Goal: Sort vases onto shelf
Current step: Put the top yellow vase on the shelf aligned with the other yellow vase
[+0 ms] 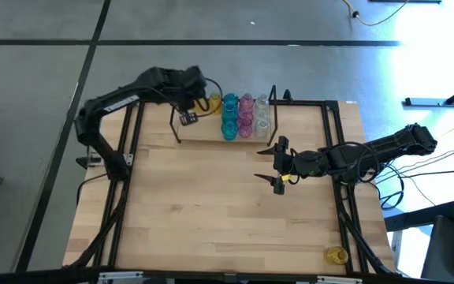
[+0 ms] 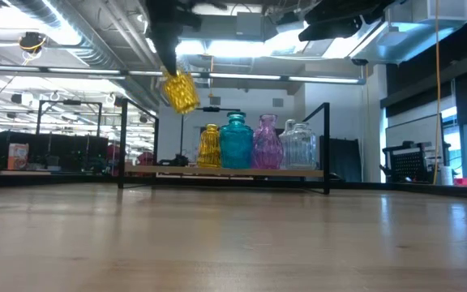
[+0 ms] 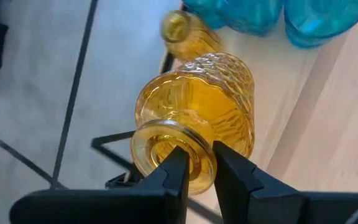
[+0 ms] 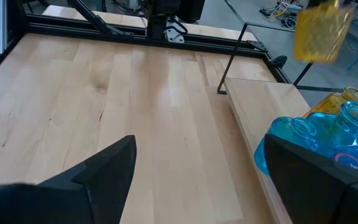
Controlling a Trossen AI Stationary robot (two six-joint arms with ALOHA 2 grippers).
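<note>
1. The left hand (image 3: 197, 171) pinches a yellow vase (image 3: 197, 115) by its rim, above the shelf (image 1: 211, 130).
2. The right hand (image 1: 279, 166) hovers spread, near the shelf's standing vases (image 1: 244, 116).

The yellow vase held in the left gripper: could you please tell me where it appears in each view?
High view: held yellow vase under the left gripper, at the shelf's left part.
Low view: vase hangs upper left, above the shelf.
Left wrist view: vase centre, fingers pinching its rim.
Right wrist view: vase upper right, blurred.
Shared landmark: the teal vases.
</note>
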